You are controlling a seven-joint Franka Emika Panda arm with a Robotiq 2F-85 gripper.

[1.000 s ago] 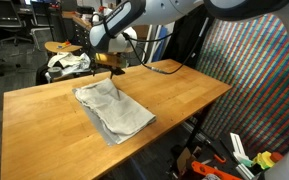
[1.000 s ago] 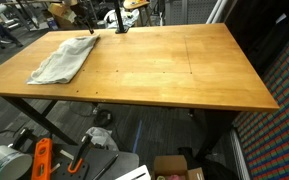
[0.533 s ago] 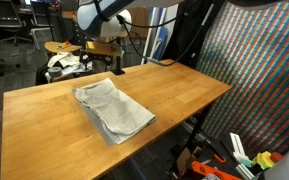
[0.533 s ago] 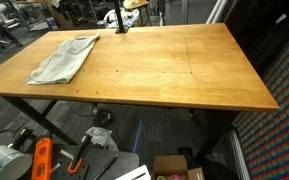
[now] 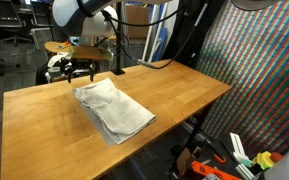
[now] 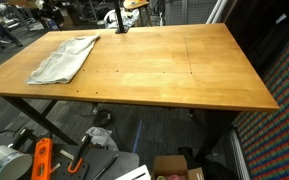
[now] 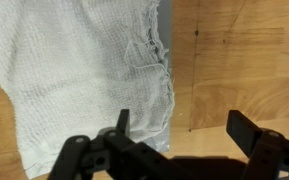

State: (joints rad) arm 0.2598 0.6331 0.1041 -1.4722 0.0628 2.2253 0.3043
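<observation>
A crumpled grey-white cloth (image 5: 112, 108) lies flat on the wooden table (image 5: 174, 95), towards its far left part (image 6: 64, 58). In an exterior view my gripper (image 5: 81, 72) hangs just above the table's far edge, beside the cloth's far end. The wrist view shows the cloth (image 7: 74, 70) filling the left half, its frayed edge running down past my left finger. My gripper (image 7: 184, 125) is open and empty, with the cloth's edge and bare wood between its fingertips (image 7: 246, 127). In the exterior view from the table's end the gripper is near the top left, beyond the cloth.
A black post (image 5: 117, 60) stands at the table's back edge next to the cloth (image 6: 121, 25). A chair with clutter (image 5: 62, 62) sits behind the table. A colourful patterned panel (image 5: 254, 80) stands at the right. Tools and a box (image 6: 174, 168) lie in front of the table.
The arm has swung left along the table's far edge, from over the cloth's far end to beside it. The cloth has not moved. The jaws stayed open.
</observation>
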